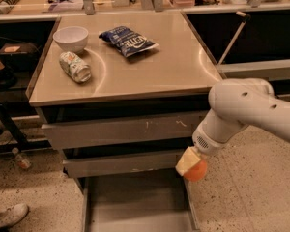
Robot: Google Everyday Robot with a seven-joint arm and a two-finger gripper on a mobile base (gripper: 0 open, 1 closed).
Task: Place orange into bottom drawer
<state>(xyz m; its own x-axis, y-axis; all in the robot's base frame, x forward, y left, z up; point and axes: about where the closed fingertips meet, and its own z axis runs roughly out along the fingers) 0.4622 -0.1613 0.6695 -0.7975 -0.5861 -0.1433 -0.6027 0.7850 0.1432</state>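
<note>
My gripper [191, 166] hangs from the white arm at the lower right and is shut on the orange [197, 171], a small round fruit that shows below the pale fingers. It holds the orange in the air over the right rail of the bottom drawer [135, 202], which is pulled out and shows a flat grey floor. The gripper is level with the front of the middle drawer [121, 163], just off its right end.
On the cabinet top [174, 66] stand a white bowl [71, 37], a can lying on its side [75, 66] and a blue chip bag [128, 41]. The top drawer [121, 129] is shut. A shoe [7, 216] lies on the floor at the lower left.
</note>
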